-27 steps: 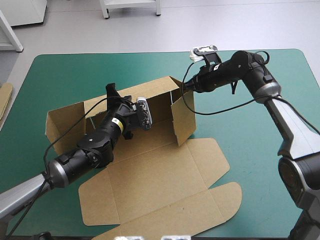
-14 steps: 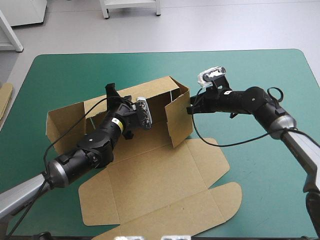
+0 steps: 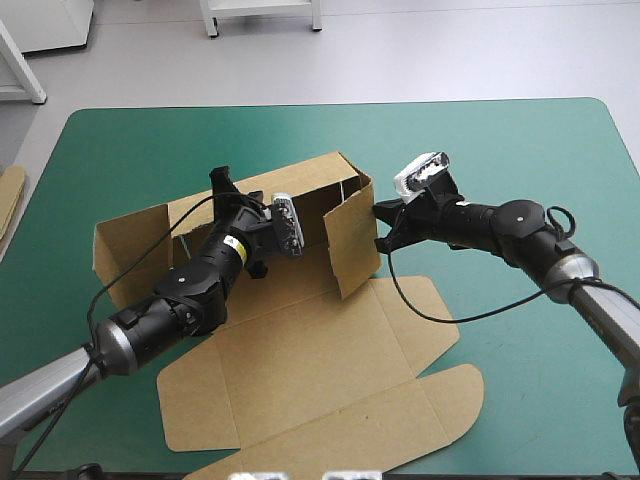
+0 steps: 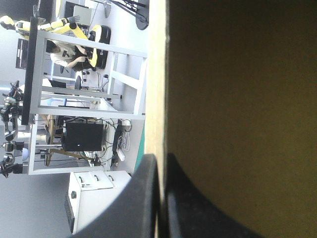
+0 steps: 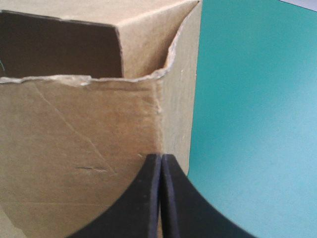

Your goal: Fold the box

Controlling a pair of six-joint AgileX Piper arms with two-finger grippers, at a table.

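The brown box lies partly formed in the high view, its long back wall raised and the base and lid flat in front. My left gripper is shut on the back wall's top edge; the left wrist view shows the board edge running between the black fingers. My right gripper is shut and rests its tip against the outer face of the right side flap, which stands angled inward. In the right wrist view the shut tip meets that flap at the corner.
The box's left side flap stands splayed outward. An edge of more brown board shows at the table's left edge. Bare teal-green cover lies to the right of and behind the box.
My right gripper has come slightly down and toward the front along the box's right side, and the right side flap has swung inward. The left arm has not moved.
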